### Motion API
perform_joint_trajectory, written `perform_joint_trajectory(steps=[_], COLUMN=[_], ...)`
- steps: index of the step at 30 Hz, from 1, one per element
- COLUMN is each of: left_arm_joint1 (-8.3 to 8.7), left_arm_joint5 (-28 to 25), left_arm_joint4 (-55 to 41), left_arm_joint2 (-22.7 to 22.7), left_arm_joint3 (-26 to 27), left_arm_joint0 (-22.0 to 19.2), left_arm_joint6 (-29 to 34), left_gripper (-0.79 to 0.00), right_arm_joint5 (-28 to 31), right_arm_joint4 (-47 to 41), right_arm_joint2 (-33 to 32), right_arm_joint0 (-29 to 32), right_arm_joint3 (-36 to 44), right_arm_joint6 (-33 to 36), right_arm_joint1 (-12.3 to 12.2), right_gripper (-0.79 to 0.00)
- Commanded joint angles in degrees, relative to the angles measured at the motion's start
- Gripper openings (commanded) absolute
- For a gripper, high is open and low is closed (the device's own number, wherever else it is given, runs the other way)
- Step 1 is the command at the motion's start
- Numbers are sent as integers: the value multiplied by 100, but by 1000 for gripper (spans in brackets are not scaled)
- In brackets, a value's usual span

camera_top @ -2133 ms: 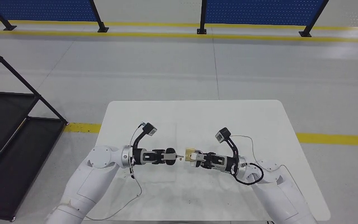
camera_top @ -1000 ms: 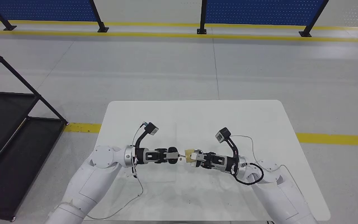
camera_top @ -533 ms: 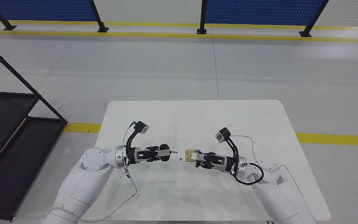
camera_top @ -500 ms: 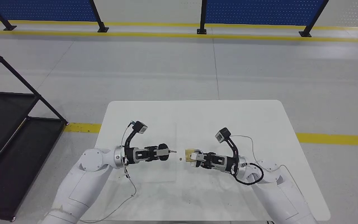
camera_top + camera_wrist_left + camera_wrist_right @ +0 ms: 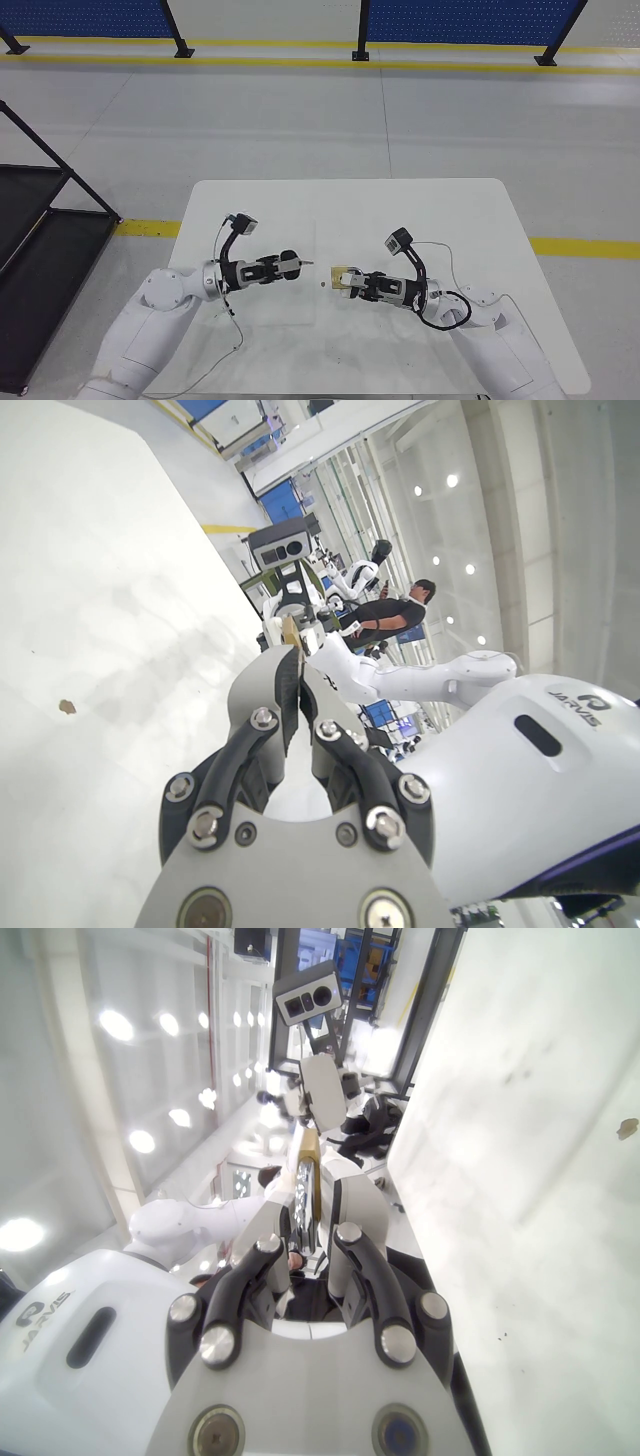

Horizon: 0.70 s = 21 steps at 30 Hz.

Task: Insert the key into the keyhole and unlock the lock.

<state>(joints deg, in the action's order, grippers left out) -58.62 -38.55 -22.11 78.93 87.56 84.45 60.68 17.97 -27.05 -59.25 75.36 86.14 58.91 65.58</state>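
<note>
**Asker:** Where are the key and the lock?

**Describer:** From above, both are held over a white surface, near its middle. The left claw is pinched together on the small key, and the blade sticks out toward three o'clock. The right claw is clamped on the brass lock.

**Asker:** Are the key and lock touching?

**Describer:** No, there is a clear gap between them. The key sits at about ten o'clock from the lock, with its tip aimed roughly back toward the lock. A tiny brown fleck lies on the surface between the two claws, at about eight o'clock from the lock.

**Asker:** What do the wrist cameras add?

**Describer:** The left wrist view shows that claw's black pads pressed flat together, with the lock in the other claw beyond their tips. The right wrist view shows the lock's shiny shackle gripped between the white fingers. The brass body juts past the fingertips, toward the left arm.
</note>
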Motion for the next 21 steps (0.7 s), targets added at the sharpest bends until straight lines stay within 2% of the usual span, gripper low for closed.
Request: perform_joint_trajectory(steps=[1,3,5,9,11,13,16,19,20,21], left_arm_joint1=[-13,-36,-89,-171,-172,-172,-142,-102,-91,-91], left_arm_joint5=[-908,-1549,-1945,-1945,-1945,-1945,-1875,-1486,-1412,-1412], left_arm_joint4=[971,2241,3409,5418,7048,8436,10508,11895,12097,12097], left_arm_joint2=[81,252,355,453,566,484,380,142,97,97], left_arm_joint3=[-86,-126,-62,520,898,1090,1031,695,593,593], left_arm_joint0=[1,-44,-50,34,67,152,123,55,26,26], left_arm_joint6=[-440,-1092,-1753,-3122,-3916,-5059,-6789,-8419,-8697,-8697], left_gripper=[-785,-785,-785,-785,-785,-785,-785,-785,-785,-785], right_arm_joint5=[0,0,0,0,0,0,0,0,0,0], right_arm_joint4=[0,0,0,0,0,0,0,0,0,0], right_arm_joint2=[0,0,0,0,0,0,0,0,0,0], right_arm_joint0=[0,0,0,0,0,0,0,0,0,0], right_arm_joint3=[0,0,0,0,0,0,0,0,0,0], right_arm_joint6=[0,0,0,0,0,0,0,0,0,0], right_arm_joint1=[0,0,0,0,0,0,0,0,0,0], right_gripper=[-785,-785,-785,-785,-785,-785,-785,-785,-785,-785])
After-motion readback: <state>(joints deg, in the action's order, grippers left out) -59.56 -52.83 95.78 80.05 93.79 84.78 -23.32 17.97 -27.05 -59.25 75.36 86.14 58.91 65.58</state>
